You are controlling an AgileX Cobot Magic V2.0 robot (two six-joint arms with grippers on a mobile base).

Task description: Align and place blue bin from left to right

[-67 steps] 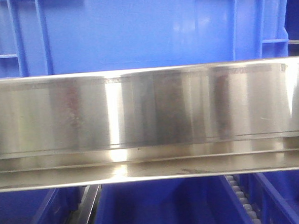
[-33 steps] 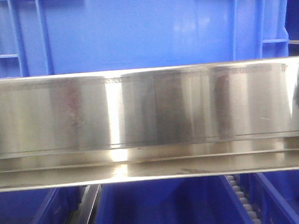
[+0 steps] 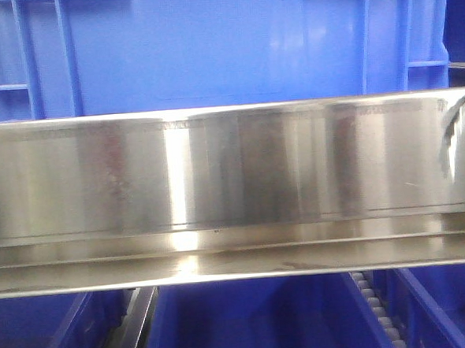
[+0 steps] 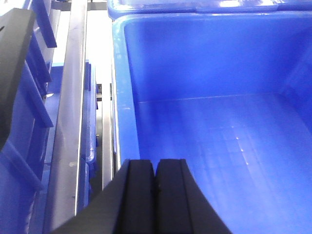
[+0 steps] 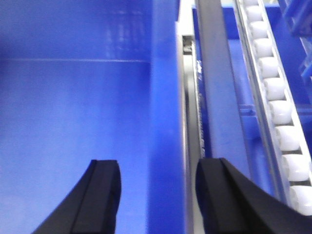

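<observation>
Movement across the last second was slight: the blue bin (image 3: pixel 209 45) kept its place behind and above the steel rail (image 3: pixel 232 174), square to the front camera and spanning nearly the whole width. The only change you would have noticed was a dark reflection at the rail's right end, which grew a little. You could have read that, as a judgement, as an arm shifting in front of the rail while the crate itself had not yet been moved, so the aligning and placing remained ahead of you. Your left gripper (image 4: pixel 156 195) pointed forward over the floor of a smooth-walled blue tub (image 4: pixel 219 146), just inside its left rim, with the jaws pressed flat against each other and nothing between them. Your right gripper (image 5: pixel 158 168) had its jaws spread and straddling a blue wall (image 5: pixel 163 97), one finger over the inside and the other over the outside, beside a steel strip (image 5: pixel 212 73) and the roller track (image 5: pixel 273 97); no contact with the wall showed. Whether that wall and tub belonged to the ribbed crate or to one of the lower tubs (image 3: pixel 249 323) could not be told, and only a dark sliver of an arm appeared at the right edge of the front view
</observation>
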